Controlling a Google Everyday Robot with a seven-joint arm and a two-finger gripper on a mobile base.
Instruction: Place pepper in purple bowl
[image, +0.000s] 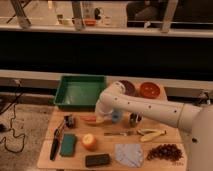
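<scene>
The slim orange-red pepper (88, 119) is held just above the wooden table (45, 156), just in front of the green tray. My gripper (100, 119) is down at the pepper's right end, shut on it, and it hides that end. The pepper has just been lifted off the table top. The purple bowl (128, 86) stands at the back of the table, to the right of the tray. My white arm (145, 107) partly covers it.
A green tray (80, 92) sits at the back left and an orange-red bowl (150, 90) at the back right. Near the gripper are a small blue cup (116, 116) and a dark can (134, 119). In front lie a round orange fruit (89, 141), banana (150, 134), grapes (164, 151), cloth (128, 153) and green sponge (68, 144).
</scene>
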